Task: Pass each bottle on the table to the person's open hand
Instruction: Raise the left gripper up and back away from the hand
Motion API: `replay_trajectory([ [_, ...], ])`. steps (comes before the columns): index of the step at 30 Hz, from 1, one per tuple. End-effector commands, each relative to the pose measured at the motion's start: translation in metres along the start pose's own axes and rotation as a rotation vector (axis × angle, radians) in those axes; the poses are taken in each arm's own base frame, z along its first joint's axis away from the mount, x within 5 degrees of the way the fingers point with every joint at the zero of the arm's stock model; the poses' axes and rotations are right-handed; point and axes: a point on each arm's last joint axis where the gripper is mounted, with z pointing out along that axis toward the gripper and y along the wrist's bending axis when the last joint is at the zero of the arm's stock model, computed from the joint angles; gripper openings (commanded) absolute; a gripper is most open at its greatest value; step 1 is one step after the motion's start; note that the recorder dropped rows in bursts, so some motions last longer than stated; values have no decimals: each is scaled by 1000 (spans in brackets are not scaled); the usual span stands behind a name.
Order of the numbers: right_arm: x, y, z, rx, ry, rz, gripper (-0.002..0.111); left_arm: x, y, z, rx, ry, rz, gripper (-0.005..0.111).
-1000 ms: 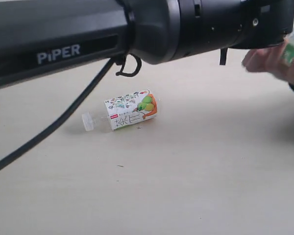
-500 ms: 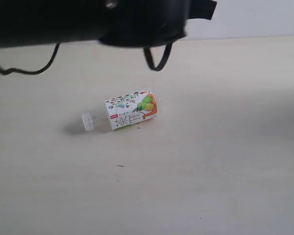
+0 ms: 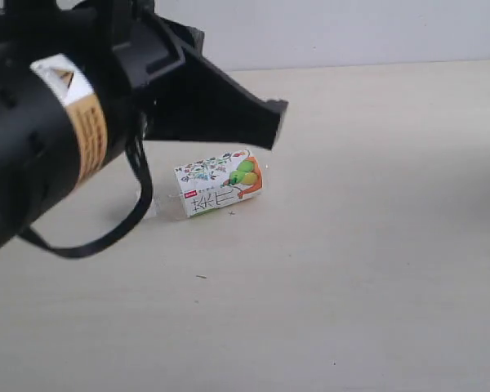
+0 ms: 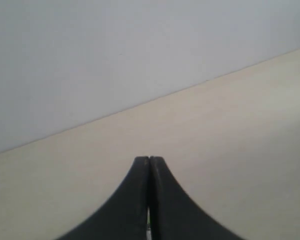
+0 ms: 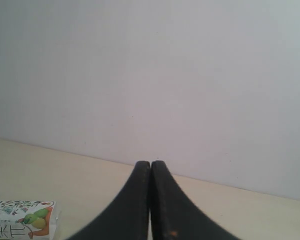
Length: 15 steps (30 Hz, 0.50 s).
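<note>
One bottle [image 3: 220, 183], clear with a white fruit label, lies on its side on the beige table [image 3: 367, 269]; its cap end is behind a black cable loop. The same bottle [image 5: 22, 225] shows at the edge of the right wrist view. A large black arm fills the exterior view's upper left, and its left gripper [image 3: 271, 121] points right, above and in front of the bottle, apart from it. In the left wrist view my left gripper [image 4: 149, 160] is shut on nothing. My right gripper [image 5: 150, 164] is shut and empty too. The other bottles and the hand are out of view.
A pale wall [image 3: 351, 33] runs along the table's far edge. A cable loop [image 3: 106, 237] hangs from the arm just left of the bottle. Bare tabletop [image 3: 392, 204] stretches to the right and front.
The arm, stretched far right toward a hand holding a small green-white bottle a second ago, has drawn back left. The hand has left the view. The fruit-label bottle has not moved.
</note>
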Motion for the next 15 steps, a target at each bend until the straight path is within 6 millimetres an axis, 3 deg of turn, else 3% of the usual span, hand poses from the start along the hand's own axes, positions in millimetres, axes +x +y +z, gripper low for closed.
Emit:
replay_trajectory([
  [1, 1, 0, 0, 6, -4, -4, 0, 8, -14, -25, 137, -37, 5, 0],
  [15, 1, 0, 0, 6, -4, -3, 0, 13, -35, -39, 321, -15, 13, 0],
])
